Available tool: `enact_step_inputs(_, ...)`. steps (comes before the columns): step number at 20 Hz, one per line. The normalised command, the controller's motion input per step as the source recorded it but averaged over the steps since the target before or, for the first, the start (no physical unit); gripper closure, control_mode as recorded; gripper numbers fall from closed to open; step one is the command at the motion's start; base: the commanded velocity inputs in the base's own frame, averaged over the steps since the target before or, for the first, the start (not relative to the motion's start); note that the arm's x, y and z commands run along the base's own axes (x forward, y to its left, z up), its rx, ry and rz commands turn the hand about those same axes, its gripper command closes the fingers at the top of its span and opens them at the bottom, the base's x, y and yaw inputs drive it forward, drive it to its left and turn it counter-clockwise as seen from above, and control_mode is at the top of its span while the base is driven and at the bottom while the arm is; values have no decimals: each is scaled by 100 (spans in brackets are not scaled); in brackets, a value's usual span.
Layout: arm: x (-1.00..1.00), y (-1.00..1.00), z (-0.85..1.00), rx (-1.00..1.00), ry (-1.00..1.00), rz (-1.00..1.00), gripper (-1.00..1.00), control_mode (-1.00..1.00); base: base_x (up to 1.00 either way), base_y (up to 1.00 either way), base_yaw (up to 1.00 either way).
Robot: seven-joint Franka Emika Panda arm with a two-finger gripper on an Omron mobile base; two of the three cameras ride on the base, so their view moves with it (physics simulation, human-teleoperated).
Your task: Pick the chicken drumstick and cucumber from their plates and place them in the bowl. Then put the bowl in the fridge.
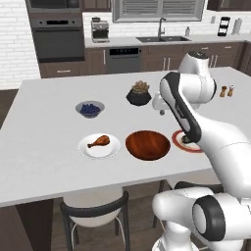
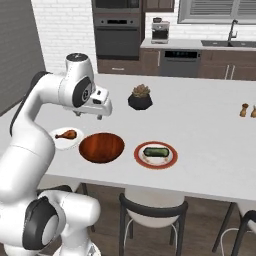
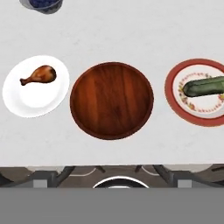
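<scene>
Bowl (image 3: 112,100) sits straight under the hand, empty, so nothing of the task is done yet. Jaws spread wide, holding nothing, hanging well above the bench (image 1: 44,166); the gripper (image 2: 101,116) is small in the right base view, so finger detail is a bit hard to read. Bowl: round, shallow, reddish-brown, wood-grain look, smooth rim. Chicken drumstick (image 3: 39,75) on the plain white plate (image 3: 26,98) beside the bowl: golden-brown, glossy, dark brown bone end. Cucumber (image 3: 203,86) on the red-rimmed plate (image 3: 175,72) on the bowl's other side: short dark green cylinder, patterned plate face. Bench top pale, matte. Left: 2 picks, 2 drops into the bowl, then bowl to the fridge. Likely no step started.
</scene>
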Motion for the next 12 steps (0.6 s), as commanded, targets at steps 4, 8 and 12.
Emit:
enact_step_inputs(4,54,-77,-21,0,7,-32,-100,-100,0,0,0)
enact_step_inputs(8,60,-97,-21,0,14,-33,-100,-100,0,0,0)
enact_step_inputs(12,49,-100,-46,0,11,-31,-100,-100,0,0,0)
